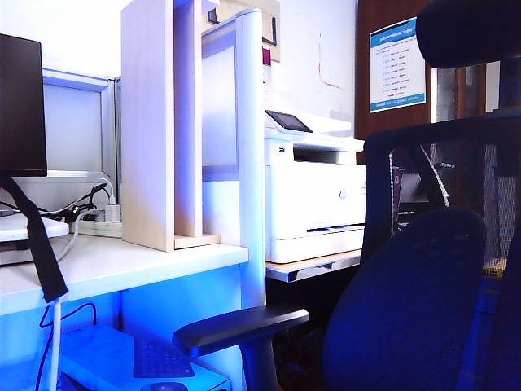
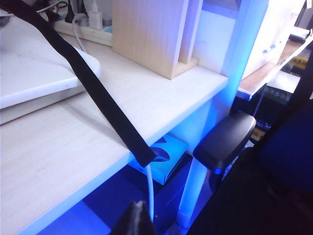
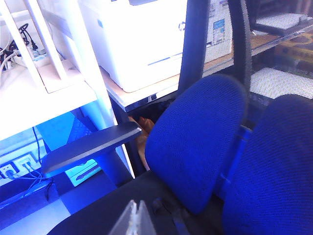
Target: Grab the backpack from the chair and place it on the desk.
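Both arms are clear of the load. The left gripper (image 2: 137, 215) shows only as a dark tip below the edge of the surface (image 2: 58, 161), fingers closed on nothing. The right gripper (image 3: 133, 220) hangs over the chair (image 3: 195, 142) seat, fingers closed and empty.

The backpack body appears in the right wrist view. A black sleeve around the white cable drapes across the surface and over its front edge. The pack lies on the chair seat.

Procedure for this step:
1. Keep both sets of fingers closed during withdrawal so nothing snags.
2. Route the left gripper away from the sleeve and the white cable (image 2: 150, 188) hanging just under it.
3. Keep the right gripper clear of the armrest (image 3: 93, 147).

View differences:
- The left wrist view shows the sleeve end (image 2: 144, 156) overhanging the edge, near the cable.
- The right wrist view shows the lumbar cushion and seat area.
- The exterior view alone shows the monitor (image 1: 22, 106); neither gripper appears there.
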`<state>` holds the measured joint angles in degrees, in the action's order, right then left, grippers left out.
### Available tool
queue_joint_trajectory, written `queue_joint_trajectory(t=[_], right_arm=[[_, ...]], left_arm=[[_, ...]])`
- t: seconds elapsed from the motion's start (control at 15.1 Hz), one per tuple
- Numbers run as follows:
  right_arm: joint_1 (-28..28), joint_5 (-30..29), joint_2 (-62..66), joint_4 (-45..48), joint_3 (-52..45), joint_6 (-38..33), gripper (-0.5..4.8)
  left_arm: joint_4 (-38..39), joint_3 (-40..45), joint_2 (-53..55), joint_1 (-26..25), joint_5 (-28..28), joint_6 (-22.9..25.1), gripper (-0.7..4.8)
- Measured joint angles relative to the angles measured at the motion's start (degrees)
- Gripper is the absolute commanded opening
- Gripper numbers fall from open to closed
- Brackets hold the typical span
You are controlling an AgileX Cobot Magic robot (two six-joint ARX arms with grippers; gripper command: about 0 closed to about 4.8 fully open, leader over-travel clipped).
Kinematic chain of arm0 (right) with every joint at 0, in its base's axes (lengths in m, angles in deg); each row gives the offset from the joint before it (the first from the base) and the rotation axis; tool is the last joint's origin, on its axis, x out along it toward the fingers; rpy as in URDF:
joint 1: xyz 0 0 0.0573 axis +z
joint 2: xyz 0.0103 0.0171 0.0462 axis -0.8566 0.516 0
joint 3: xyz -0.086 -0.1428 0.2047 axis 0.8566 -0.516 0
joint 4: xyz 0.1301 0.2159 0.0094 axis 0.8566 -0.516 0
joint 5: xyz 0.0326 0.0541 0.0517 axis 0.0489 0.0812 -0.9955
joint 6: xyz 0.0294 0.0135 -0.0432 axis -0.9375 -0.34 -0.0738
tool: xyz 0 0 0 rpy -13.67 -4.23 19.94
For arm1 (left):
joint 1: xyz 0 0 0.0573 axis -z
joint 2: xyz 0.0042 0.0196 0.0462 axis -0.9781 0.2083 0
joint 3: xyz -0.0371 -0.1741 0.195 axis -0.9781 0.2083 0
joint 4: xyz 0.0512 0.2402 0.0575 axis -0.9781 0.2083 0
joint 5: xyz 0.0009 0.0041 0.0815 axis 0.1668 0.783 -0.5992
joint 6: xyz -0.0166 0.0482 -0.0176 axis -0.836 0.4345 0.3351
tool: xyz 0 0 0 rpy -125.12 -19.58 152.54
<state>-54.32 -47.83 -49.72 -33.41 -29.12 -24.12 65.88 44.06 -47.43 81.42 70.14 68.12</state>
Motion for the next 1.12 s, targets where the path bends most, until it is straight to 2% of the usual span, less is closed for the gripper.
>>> queue_joint_trajectory(t=[0.2,0.46,0.66,1.12], right_arm=[[0.0,0.35,-0.02,0.83,-4.31,1.44,-0.08],[0.0,0.39,0.04,1.55,-7.78,2.43,-0.08],[0.0,2.54,-0.04,2.97,-8.26,2.82,-0.08],[0.0,2.73,-0.04,2.99,-8.28,2.58,-0.06]], left_arm=[[-3.82,2.4,0.0,0.0,-0.04,0.44,-0.06],[-3.21,2.36,0.0,0.02,-1.09,4.11,-0.06],[-3.19,2.36,0.02,0.02,-1.16,3.74,-0.05],[-3.17,2.36,0.0,0.02,-1.14,3.04,-0.05]])
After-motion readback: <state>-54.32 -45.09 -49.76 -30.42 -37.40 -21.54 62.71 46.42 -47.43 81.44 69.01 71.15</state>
